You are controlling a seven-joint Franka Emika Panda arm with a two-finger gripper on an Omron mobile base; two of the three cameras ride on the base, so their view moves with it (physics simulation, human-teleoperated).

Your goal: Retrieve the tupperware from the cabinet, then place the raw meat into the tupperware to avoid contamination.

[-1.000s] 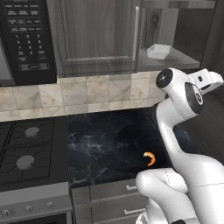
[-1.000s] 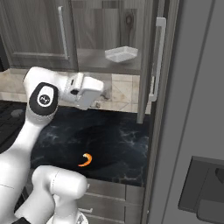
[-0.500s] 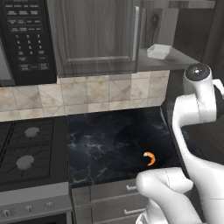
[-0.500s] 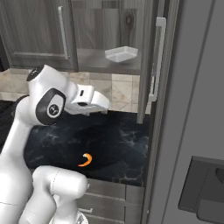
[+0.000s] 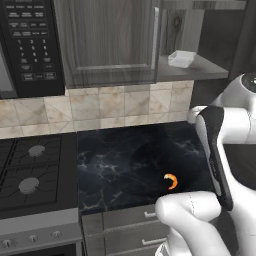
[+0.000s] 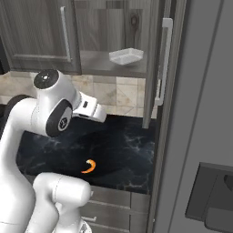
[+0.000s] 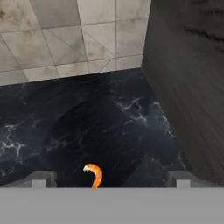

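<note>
The tupperware (image 5: 181, 58) is found on the open shelf of the cabinet (image 5: 107, 40), at about 1 o'clock in the left base view, resting flat near the shelf's front edge. In the right base view the same container (image 6: 126, 56) is seen at 12 o'clock, just beside the opened cabinet door (image 6: 160, 63), whose long silver bar handle (image 6: 163, 61) runs vertically.

The raw meat (image 5: 171, 181) is lying on the black marbled desk (image 5: 115, 165), well below the tupperware and well apart from it. In the right base view it (image 6: 89, 166) is placed at roughly 7 o'clock, near the desk's front edge. In the hand view the orange piece (image 7: 93, 173) is recorded at 6 o'clock, between the two fingertips and untouched by either.

The hand (image 7: 111, 178) is observed with its fingertips (image 7: 40, 178) set wide apart and nothing between them in contact. A tiled backsplash (image 7: 70, 39) is noted at 12 o'clock, a black microwave (image 5: 30, 45) at 10 o'clock and a gas hob (image 5: 30, 170) at 8 o'clock in the left base view.
</note>
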